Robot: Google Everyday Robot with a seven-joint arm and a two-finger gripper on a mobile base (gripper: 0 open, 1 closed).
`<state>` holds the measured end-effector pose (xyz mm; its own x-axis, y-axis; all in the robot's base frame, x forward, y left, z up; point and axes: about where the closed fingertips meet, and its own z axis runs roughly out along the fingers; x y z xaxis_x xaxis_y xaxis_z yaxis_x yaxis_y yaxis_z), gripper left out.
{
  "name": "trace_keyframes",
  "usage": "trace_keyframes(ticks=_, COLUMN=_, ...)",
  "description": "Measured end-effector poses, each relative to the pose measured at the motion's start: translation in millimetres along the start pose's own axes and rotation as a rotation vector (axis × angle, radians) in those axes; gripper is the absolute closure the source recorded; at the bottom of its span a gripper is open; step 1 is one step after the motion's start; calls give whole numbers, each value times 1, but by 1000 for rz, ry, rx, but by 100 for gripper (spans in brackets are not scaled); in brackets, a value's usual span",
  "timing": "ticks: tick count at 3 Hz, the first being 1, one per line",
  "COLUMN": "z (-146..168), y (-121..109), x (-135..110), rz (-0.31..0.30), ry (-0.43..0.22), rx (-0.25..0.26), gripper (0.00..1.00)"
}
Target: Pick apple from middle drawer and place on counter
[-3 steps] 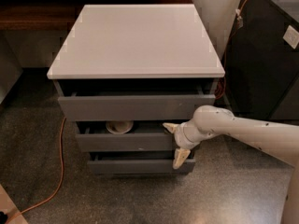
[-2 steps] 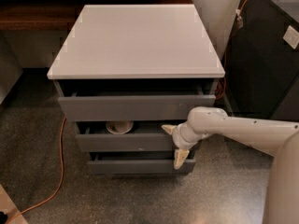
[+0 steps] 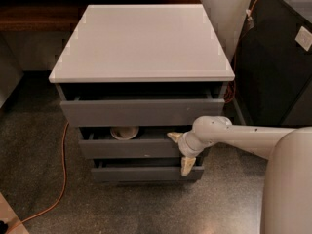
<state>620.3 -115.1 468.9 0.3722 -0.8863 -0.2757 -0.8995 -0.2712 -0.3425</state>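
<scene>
Middle drawer (image 3: pixel 131 148): narrow gap beneath top drawer (image 3: pixel 141 112); bowl (image 3: pixel 124 132) blocks left part; gripper (image 3: pixel 181 151), fingers spread, straddles front's right end.

text: none legible; signs: none legible; tool (image 3: pixel 181 151): at middle drawer (image 3: pixel 131 148) front, right end

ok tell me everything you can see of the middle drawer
The middle drawer is dark grey, with a plain flat front and no handle; it looks like painted board. It is the second of three alike, level, and pulled partly open, so a strip of its dark inside shows. A white bowl sits in it towards the left. The end effector is at the right end of the front, open, with one finger above the top edge and one below the panel; whether they touch it is unclear.
</scene>
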Motion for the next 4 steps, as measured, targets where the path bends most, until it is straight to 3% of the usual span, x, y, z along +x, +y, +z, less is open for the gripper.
trace_keyframes(ticks=3, z=47, y=-44, x=28, rz=-29, ry=-7, rx=88, gripper=0)
trace_keyframes(ticks=4, z=65, y=-42, x=36, rz=-12, ry=2, rx=80, gripper=21)
